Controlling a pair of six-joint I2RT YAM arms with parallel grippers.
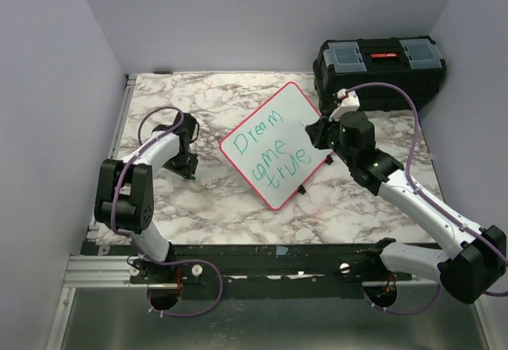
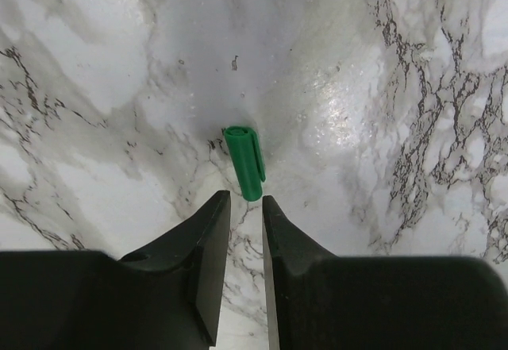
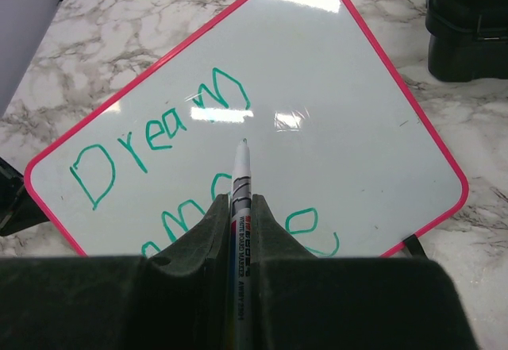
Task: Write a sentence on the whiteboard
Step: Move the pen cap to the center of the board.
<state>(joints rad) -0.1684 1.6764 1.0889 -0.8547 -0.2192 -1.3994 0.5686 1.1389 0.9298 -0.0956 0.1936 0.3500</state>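
Observation:
The whiteboard (image 1: 279,177) (image 3: 349,88), white with a pink rim, lies tilted on the marble table. The sentence (image 1: 271,148) (image 3: 159,140) stands on it in green marker, "Dream" over "come true". My right gripper (image 1: 319,133) (image 3: 240,201) is shut on a white marker (image 3: 241,177), its bare tip pointing at the board between the two lines. My left gripper (image 1: 190,172) (image 2: 246,199) hangs over bare table left of the board. Its jaws are a narrow gap apart, and the near end of a green marker cap (image 2: 245,161) lies right at their tips.
A black toolbox (image 1: 381,64) (image 3: 468,17) with grey lid trays stands at the back right, close behind the board's far corner. Lilac walls close in the table at the left, back and right.

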